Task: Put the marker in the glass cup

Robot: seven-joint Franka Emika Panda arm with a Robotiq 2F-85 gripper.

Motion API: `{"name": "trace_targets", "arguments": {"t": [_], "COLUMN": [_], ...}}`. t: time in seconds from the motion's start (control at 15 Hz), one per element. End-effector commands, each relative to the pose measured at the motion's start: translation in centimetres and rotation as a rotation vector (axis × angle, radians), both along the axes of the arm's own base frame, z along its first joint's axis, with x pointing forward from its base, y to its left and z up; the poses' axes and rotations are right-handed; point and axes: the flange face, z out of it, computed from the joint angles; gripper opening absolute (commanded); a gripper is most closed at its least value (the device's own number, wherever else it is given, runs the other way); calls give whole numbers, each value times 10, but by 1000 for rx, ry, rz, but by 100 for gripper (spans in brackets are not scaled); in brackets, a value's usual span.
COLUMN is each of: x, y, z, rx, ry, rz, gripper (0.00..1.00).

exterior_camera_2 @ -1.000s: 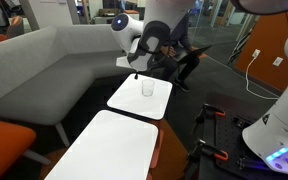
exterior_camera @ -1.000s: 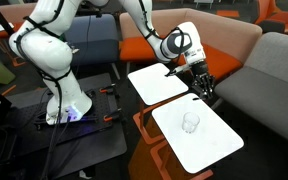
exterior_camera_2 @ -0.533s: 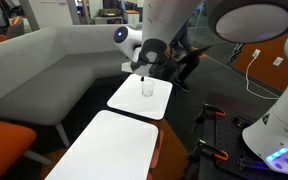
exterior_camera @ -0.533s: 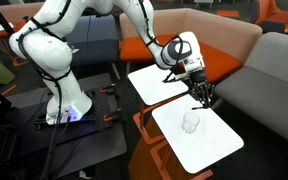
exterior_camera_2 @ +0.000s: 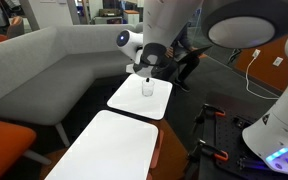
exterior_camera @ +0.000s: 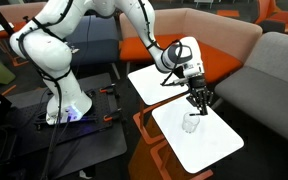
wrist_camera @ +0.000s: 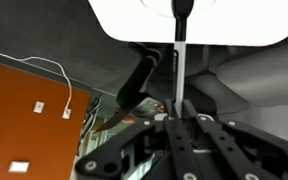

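Observation:
The glass cup (exterior_camera: 190, 123) stands on a white tabletop (exterior_camera: 212, 140); it also shows in an exterior view (exterior_camera_2: 147, 87). My gripper (exterior_camera: 198, 100) hangs just above and slightly beside the cup, also seen in an exterior view (exterior_camera_2: 144, 72). In the wrist view my gripper (wrist_camera: 180, 106) is shut on the marker (wrist_camera: 180, 60), a thin stick with a dark tip that points away toward the white tabletop (wrist_camera: 134, 20). The cup is faintly visible at the top of the wrist view. The marker shows as a thin dark stick in both exterior views.
A second white tabletop (exterior_camera: 154, 82) adjoins the one with the cup; it shows as the nearer top in an exterior view (exterior_camera_2: 109, 145). Grey sofa (exterior_camera_2: 44, 65) and orange seats (exterior_camera: 234, 45) surround the tables. The robot base (exterior_camera: 59, 95) stands on a raised black surface.
My gripper has moved with the marker from over the sofa-side edge of the cup's tabletop to just above the glass cup.

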Motion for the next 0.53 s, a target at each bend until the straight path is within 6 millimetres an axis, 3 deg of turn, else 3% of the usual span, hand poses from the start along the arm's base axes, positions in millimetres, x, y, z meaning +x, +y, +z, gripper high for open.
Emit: {"name": "trace_targets", "arguments": {"t": [0.0,0.47], "x": [1,5], "y": [-2,4], "z": [-10,-54], "rx": [-11,-16], "ry": [34,135], "rz": [-50,-58], "gripper": [3,3]}}
